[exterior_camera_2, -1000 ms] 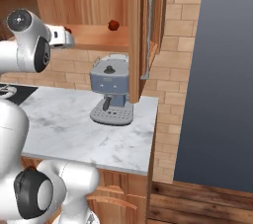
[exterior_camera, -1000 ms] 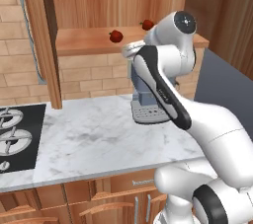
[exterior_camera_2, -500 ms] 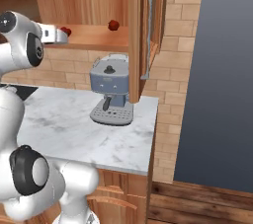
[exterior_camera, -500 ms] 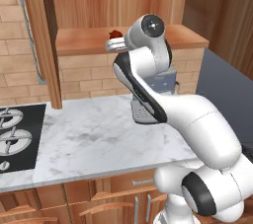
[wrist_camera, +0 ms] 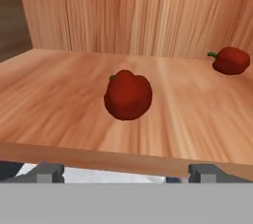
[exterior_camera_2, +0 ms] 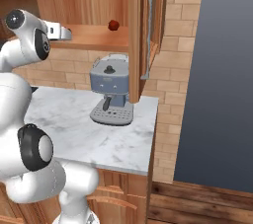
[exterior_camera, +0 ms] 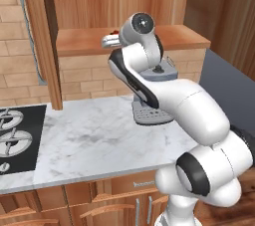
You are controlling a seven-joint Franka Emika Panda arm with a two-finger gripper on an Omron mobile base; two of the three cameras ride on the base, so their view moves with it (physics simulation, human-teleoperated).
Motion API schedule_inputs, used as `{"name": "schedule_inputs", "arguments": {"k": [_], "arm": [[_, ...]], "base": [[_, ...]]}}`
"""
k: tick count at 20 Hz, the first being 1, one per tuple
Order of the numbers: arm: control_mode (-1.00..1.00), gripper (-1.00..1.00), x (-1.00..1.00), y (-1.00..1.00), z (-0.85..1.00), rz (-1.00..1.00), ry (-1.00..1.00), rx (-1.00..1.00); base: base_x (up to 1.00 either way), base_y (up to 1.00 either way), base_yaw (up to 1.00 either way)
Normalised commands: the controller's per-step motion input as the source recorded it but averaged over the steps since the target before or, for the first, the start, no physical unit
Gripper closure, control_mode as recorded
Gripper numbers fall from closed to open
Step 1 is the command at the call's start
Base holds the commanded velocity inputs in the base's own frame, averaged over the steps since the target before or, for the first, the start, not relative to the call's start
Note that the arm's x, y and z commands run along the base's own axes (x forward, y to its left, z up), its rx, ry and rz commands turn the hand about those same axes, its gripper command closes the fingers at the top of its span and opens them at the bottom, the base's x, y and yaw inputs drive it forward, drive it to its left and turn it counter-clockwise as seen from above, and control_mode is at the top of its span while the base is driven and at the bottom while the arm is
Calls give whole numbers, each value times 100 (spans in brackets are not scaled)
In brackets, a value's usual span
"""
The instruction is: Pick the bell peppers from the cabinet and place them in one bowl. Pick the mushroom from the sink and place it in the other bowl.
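fingers (wrist_camera: 49,171) spread wide, holding nothing, at the shelf (wrist_camera: 59,119) edge, short of the nearer bell pepper (wrist_camera: 128,94)

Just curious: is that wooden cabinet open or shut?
Open. The cabinet door is swung aside, and two bell peppers sit on its shelf.

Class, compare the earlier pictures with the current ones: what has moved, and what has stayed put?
The arm swung left toward the cabinet shelf, bringing the open gripper up to its front edge. Nothing was grasped. Both bell peppers stayed on the shelf, and the coffee machine stayed on the counter.
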Motion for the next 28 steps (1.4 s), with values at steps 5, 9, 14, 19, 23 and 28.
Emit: {"name": "schedule_inputs", "arguments": {"k": [5,9,14,19,23,28], "arm": [[-100,-100,47,0,0,0,0,0],[-100,-100,40,0,-1,0,-2,0],[-100,-100,44,0,-6,0,0,0],[-100,-100,35,0,-4,3,0,0],[-100,-100,5,4,-8,0,1,0],[-100,100,2,12,-21,0,2,0]], "base": [[0,0,0],[0,0,0],[0,0,0],[0,0,0],[0,0,0],[0,0,0]]}}
